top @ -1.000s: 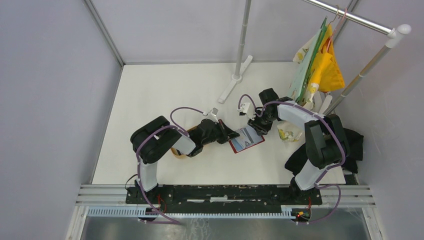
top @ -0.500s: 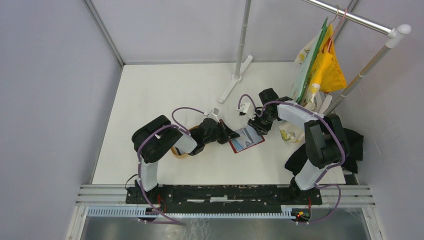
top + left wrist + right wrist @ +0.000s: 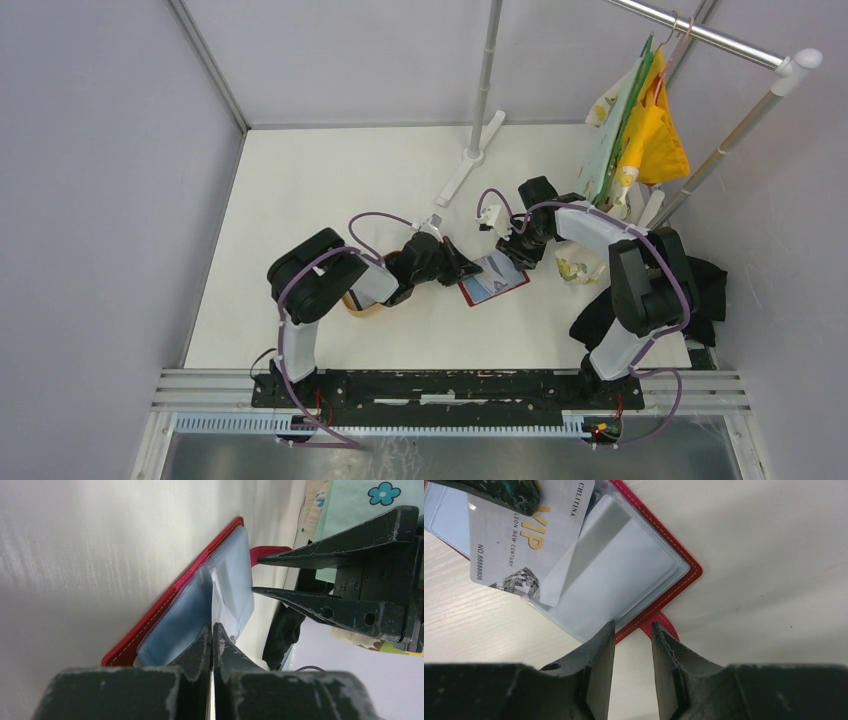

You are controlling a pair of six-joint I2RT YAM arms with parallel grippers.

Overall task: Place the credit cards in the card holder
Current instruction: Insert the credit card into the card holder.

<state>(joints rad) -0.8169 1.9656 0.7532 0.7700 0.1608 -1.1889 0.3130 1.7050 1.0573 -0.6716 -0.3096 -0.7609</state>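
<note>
Pale credit card point(image 3: 519, 545) was pinched flat in left claw point(image 3: 212, 630), long axis skewed to pocket mouth, leading corner seemingly just in. Dead ahead, card holder point(image 3: 634, 580) lay open on counter point(image 3: 774, 555). At far edge right claw point(image 3: 633, 632) stood spread, straddling red tab point(image 3: 267, 551).

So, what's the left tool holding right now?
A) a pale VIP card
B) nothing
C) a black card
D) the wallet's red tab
A: the left tool is pinched shut on a pale card printed VIP, over the open red wallet.
</note>
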